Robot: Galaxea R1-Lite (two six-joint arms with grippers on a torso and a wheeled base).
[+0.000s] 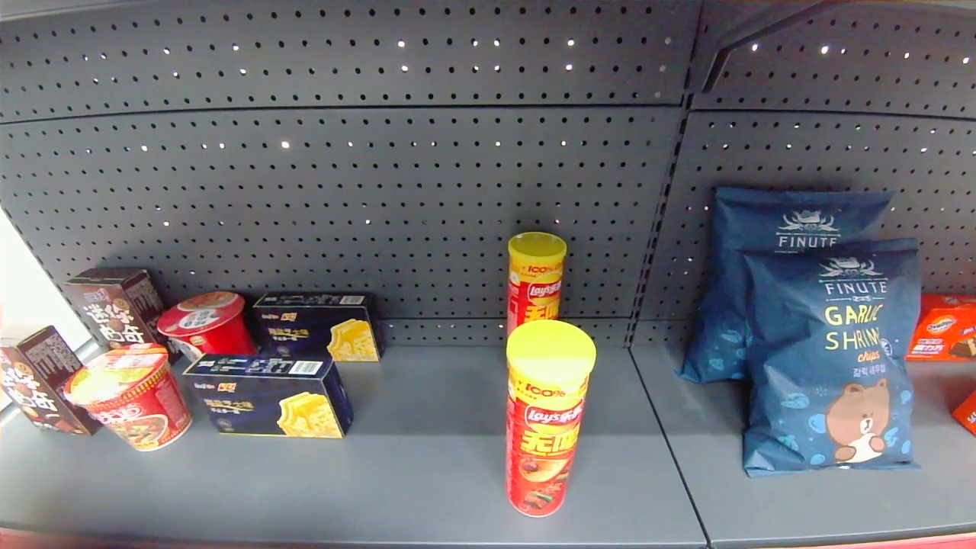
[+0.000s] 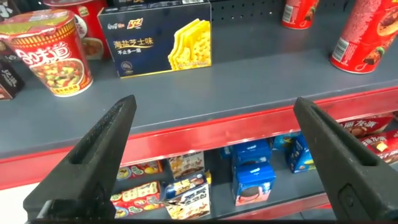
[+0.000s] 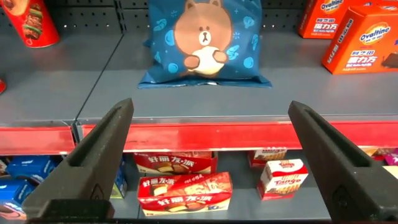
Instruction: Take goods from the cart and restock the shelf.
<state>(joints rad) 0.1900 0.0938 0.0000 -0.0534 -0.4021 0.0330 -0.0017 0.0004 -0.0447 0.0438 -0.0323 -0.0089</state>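
The left tool (image 2: 212, 102) is released, its two dark fingers (image 2: 102, 146) spread wide with nothing between them and nothing touching them. It is held out in front of the shelf (image 1: 427, 457), just short of the red front lip (image 2: 205, 134), pointing at the shelf with both fingers level. It sits to the left of the front chip can (image 1: 547, 427), and the front cracker box (image 2: 158, 38) lies straight beyond its gap.

The right tool (image 3: 210, 104) is released too, spread just as wide and empty. It is held in the same forward-pointing pose before the lip, to the right of the front chip can, with the front shrimp-chip bag (image 3: 205, 43) beyond its gap.

The front chip can stands upright near the shelf's front edge. The rear chip can (image 1: 536, 278) stands directly behind it, against the pegboard back (image 1: 343, 191). Left of the can lies the front cracker box, with the rear cracker box (image 1: 319, 325) behind that. Farther left are two noodle cups (image 1: 131, 396), then two brown boxes (image 1: 114, 305). Right of the can the front shrimp-chip bag leans upright against a second bag (image 1: 785, 229), and orange boxes (image 1: 945, 328) sit farther right.

Beneath the lip, a lower shelf (image 3: 298, 211) carries more boxed goods.
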